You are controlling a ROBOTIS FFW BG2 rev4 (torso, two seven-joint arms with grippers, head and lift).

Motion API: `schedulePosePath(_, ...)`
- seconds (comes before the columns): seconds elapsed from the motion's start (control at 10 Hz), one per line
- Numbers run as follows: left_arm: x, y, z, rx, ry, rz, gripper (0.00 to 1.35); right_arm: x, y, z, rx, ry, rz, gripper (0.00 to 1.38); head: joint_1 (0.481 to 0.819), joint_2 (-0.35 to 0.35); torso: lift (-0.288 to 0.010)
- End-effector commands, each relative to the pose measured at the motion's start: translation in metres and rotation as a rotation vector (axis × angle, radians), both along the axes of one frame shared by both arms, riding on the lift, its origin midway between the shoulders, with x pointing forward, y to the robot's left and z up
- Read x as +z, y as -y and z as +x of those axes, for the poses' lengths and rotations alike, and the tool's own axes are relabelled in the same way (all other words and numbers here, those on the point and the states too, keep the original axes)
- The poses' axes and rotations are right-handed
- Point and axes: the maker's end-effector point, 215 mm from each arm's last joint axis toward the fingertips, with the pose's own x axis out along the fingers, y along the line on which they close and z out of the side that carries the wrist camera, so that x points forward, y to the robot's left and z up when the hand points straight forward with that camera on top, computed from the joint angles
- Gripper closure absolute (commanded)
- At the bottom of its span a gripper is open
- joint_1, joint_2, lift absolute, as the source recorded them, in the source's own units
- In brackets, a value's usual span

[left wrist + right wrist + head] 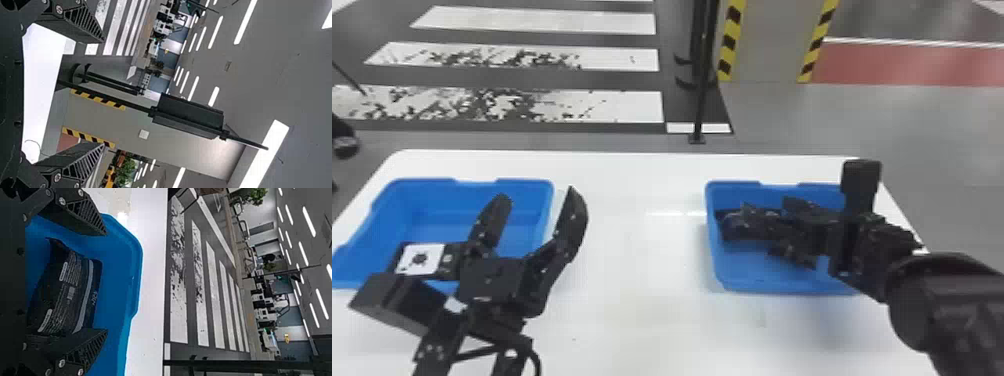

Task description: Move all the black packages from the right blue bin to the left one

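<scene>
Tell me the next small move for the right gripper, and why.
Probably ease the right gripper slightly closer and close it on the black package: its fingers stand open, and the package lies in the right blue bin, lined up between them in the right wrist view.

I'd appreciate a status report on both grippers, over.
Right black gripper open at black, white-printed package in right blue bin. Left black gripper open near left blue bin, possibly crowding the drop.

The desk [637, 255] leaves a way through left of the right blue bin [713, 240]. The bin itself blocks low passage.
</scene>
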Motion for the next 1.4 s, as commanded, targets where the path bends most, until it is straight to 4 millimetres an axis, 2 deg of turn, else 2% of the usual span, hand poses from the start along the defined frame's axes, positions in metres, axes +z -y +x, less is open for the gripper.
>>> schedulePosePath(0.0, -0.011, 0.002, 0.002, -0.011, -0.034, 0.002, 0.14, -0.004, 0.000, 0.000, 0.006, -0.025, -0.022, 0.18, 0.695, -0.056, -0.169)
schedulePosePath(0.2, -0.012, 0.003, 0.002, -0.019, -0.039, -0.022, 0.14, -0.008, 0.007, -0.001, -0.004, -0.041, -0.071, 0.24, 0.695, -0.060, -0.169)
schedulePosePath(0.4, -0.012, 0.003, 0.002, -0.024, -0.041, -0.028, 0.14, -0.018, 0.020, -0.002, -0.036, -0.072, -0.095, 0.24, 0.695, -0.071, -0.169)
schedulePosePath(0.6, -0.014, 0.003, 0.002, -0.025, -0.044, -0.026, 0.14, -0.020, 0.032, 0.009, -0.057, -0.080, -0.122, 0.23, 0.695, -0.081, -0.169)
schedulePosePath(1.0, -0.009, 0.002, 0.002, -0.023, -0.030, -0.038, 0.14, -0.039, 0.028, 0.013, -0.036, -0.143, -0.080, 0.24, 0.695, -0.088, -0.169)
schedulePosePath(1.1, -0.009, 0.003, 0.003, -0.025, -0.030, -0.039, 0.14, -0.042, 0.025, 0.013, -0.025, -0.148, -0.083, 0.29, 0.695, -0.086, -0.169)
schedulePosePath(1.2, -0.010, 0.003, 0.003, -0.025, -0.032, -0.038, 0.14, -0.043, 0.023, 0.014, -0.019, -0.138, -0.069, 0.54, 0.695, -0.085, -0.169)
schedulePosePath(1.3, -0.013, 0.002, 0.003, -0.024, -0.039, -0.036, 0.14, -0.049, 0.020, 0.010, -0.010, -0.157, -0.074, 0.85, 0.695, -0.082, -0.169)
